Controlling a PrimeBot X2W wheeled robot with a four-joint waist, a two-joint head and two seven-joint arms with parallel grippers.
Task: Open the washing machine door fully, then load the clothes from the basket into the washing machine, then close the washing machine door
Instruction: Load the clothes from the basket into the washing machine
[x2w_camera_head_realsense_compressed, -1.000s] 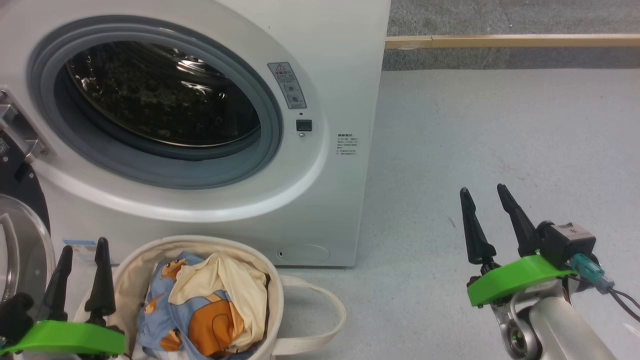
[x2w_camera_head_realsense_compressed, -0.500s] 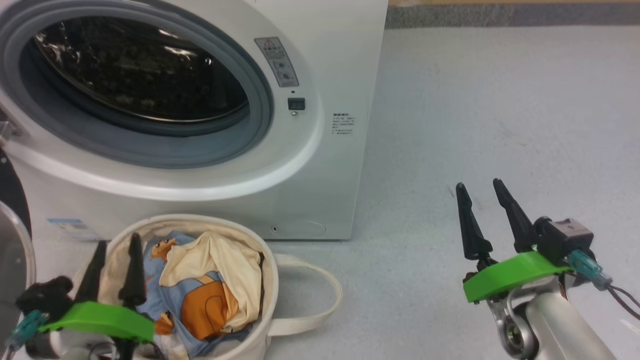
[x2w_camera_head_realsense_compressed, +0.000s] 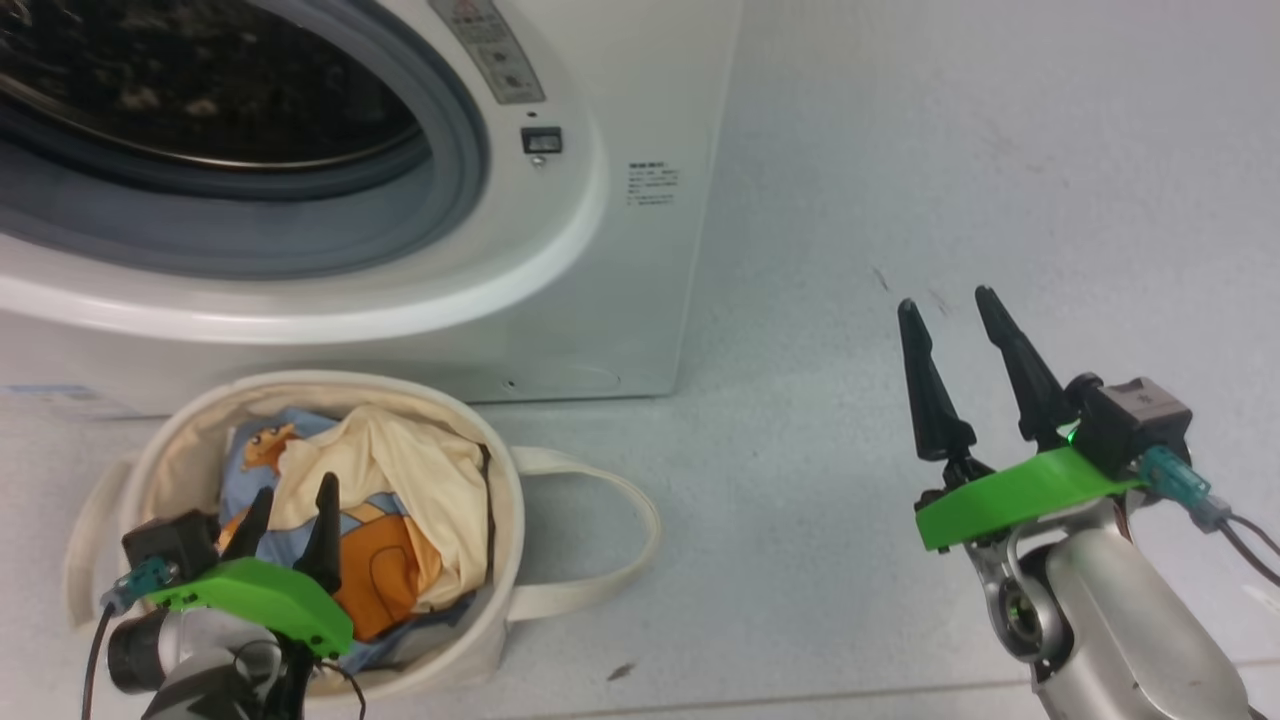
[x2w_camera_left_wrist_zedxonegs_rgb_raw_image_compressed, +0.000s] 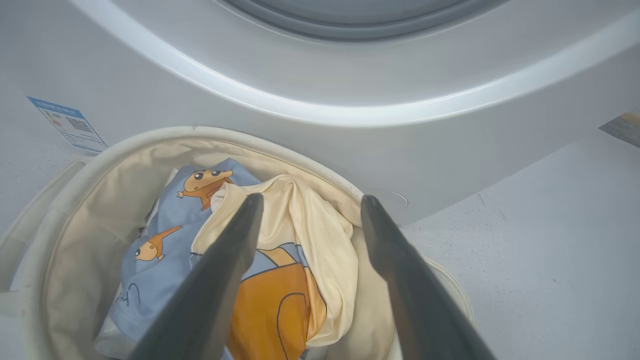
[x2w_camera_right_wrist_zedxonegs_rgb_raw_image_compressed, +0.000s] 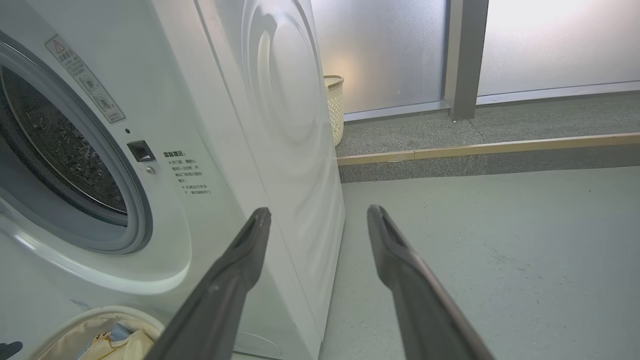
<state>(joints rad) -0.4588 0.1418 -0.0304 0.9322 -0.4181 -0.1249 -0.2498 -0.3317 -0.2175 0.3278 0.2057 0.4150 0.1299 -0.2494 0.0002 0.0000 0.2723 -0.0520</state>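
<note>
The clothes (x2w_camera_head_realsense_compressed: 380, 500) could slip or come up only halfway, because they are a soft loose heap and the left gripper (x2w_camera_head_realsense_compressed: 295, 500) may pinch just one thin fold. They are light blue and cream with orange animals, bunched in the basket (x2w_camera_head_realsense_compressed: 300, 380) right by the washing machine (x2w_camera_head_realsense_compressed: 640, 100). That gripper hangs just over them, fingers spread wide and holding nothing, and the right gripper (x2w_camera_head_realsense_compressed: 948, 320), off to the side, is the same
</note>
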